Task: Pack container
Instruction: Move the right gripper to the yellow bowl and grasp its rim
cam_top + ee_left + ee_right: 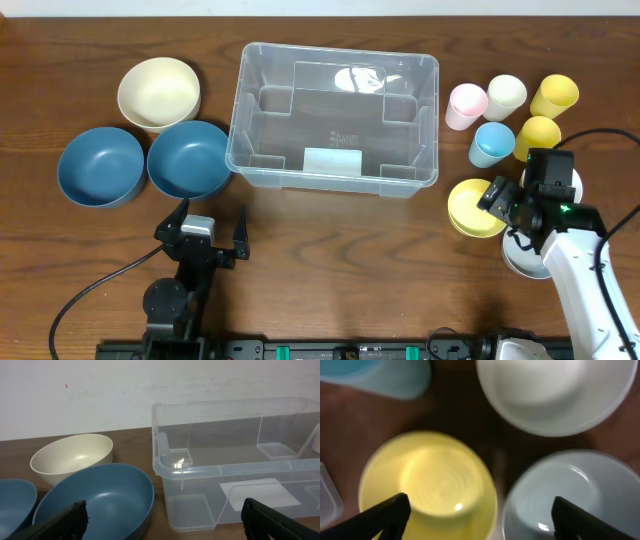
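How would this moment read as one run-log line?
container: empty | left gripper: open, by nearer blue bowl | right gripper: open, above yellow bowl and pale grey bowl

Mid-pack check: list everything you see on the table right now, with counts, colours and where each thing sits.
container: 1, clear, table centre, nothing packed inside
cream bowl: 1, cream, far left of the container
blue bowls: 2, blue, side by side in front of the cream bowl
cups: 5, pink, cream, two yellow, light blue, clustered right of the container
small bowls: 3, yellow, white, pale grey, near right, the last two partly under the right arm
table: 1, dark wood
left hand: open, empty, in front of the blue bowls
right hand: open, empty, above the small bowls
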Action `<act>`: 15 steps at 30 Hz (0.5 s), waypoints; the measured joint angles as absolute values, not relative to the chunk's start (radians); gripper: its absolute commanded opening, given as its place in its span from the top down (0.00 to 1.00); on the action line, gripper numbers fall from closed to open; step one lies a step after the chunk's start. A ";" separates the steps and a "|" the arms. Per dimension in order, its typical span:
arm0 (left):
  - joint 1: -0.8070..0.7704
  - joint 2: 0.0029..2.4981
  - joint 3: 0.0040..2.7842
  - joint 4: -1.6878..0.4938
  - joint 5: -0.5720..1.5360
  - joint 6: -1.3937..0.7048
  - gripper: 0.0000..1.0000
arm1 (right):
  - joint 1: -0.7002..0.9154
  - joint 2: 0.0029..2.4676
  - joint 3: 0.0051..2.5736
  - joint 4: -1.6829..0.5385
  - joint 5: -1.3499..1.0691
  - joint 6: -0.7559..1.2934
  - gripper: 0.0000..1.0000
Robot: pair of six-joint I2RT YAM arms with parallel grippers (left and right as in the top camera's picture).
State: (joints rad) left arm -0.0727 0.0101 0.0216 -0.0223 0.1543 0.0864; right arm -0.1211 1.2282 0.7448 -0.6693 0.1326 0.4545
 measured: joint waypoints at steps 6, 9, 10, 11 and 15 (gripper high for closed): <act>-0.073 0.010 0.022 -0.022 0.154 0.086 0.02 | -0.121 1.263 0.744 -0.575 0.131 0.397 0.22; -0.073 0.010 0.022 -0.022 0.154 0.086 0.02 | -0.121 1.313 0.743 -0.548 0.128 0.381 0.25; -0.073 0.010 0.022 -0.022 0.154 0.086 0.02 | -0.121 1.331 0.743 -0.538 0.126 0.378 0.27; -0.073 0.010 0.022 -0.022 0.154 0.086 0.02 | -0.121 1.354 0.743 -0.526 0.121 0.372 0.28; -0.073 0.010 0.022 -0.022 0.154 0.086 0.02 | -0.121 1.438 0.743 -0.483 0.099 0.350 0.44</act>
State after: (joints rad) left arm -0.0727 0.0101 0.0216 -0.0223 0.1543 0.0864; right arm -0.1215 1.4376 0.7429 -0.4828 0.0994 0.3504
